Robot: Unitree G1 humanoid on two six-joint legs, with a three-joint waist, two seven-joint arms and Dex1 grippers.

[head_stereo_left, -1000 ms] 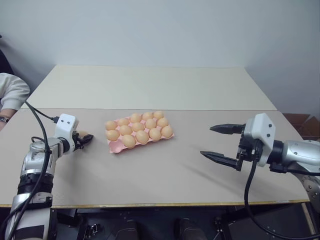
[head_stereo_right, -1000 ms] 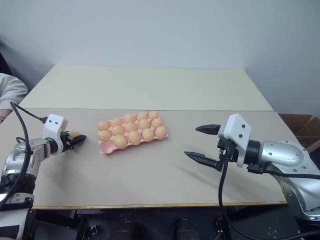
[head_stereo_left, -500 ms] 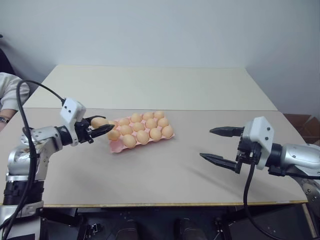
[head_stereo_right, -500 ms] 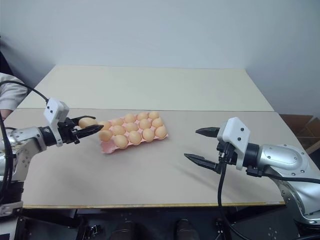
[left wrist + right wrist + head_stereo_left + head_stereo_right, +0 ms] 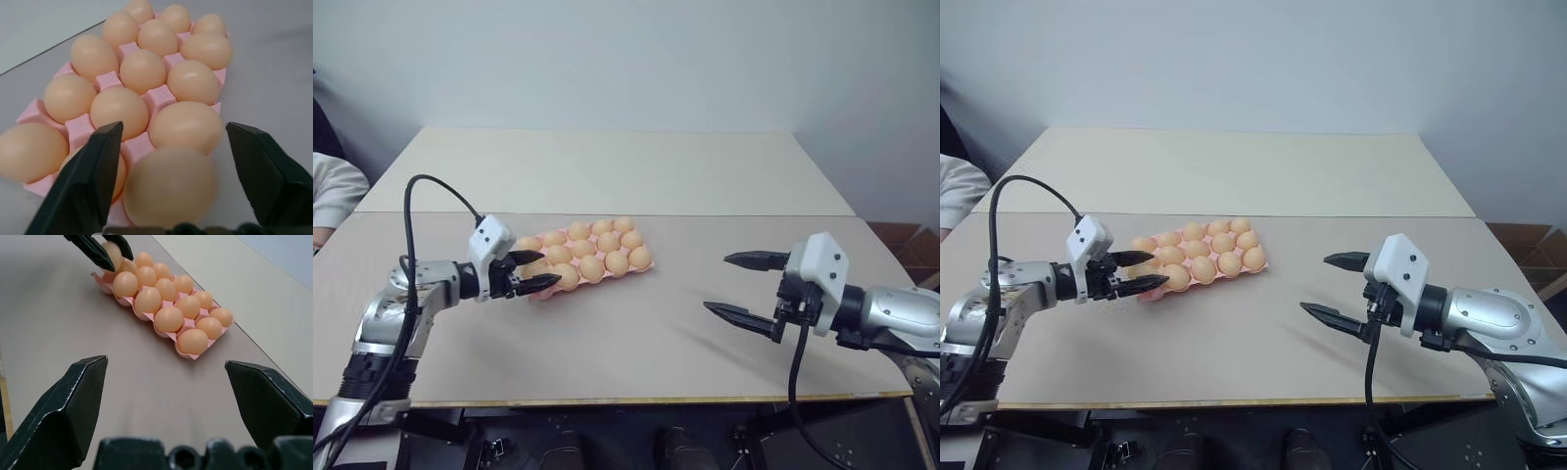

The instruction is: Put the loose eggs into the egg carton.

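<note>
With jaws parted, the left gripper (image 5: 538, 270) releases an egg (image 5: 170, 192) over the egg carton (image 5: 540, 288), and should next withdraw; the right gripper (image 5: 742, 287) hangs open.

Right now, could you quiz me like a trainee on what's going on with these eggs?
1. True or false: the left gripper is over the near-left corner of the pink egg carton.
2. Which gripper is far from the carton, over bare table? A) left B) right
3. Fill in: an egg sits between the left gripper's ____ fingers.

Key: 1 true; 2 B, the right gripper; 3 open.
</note>
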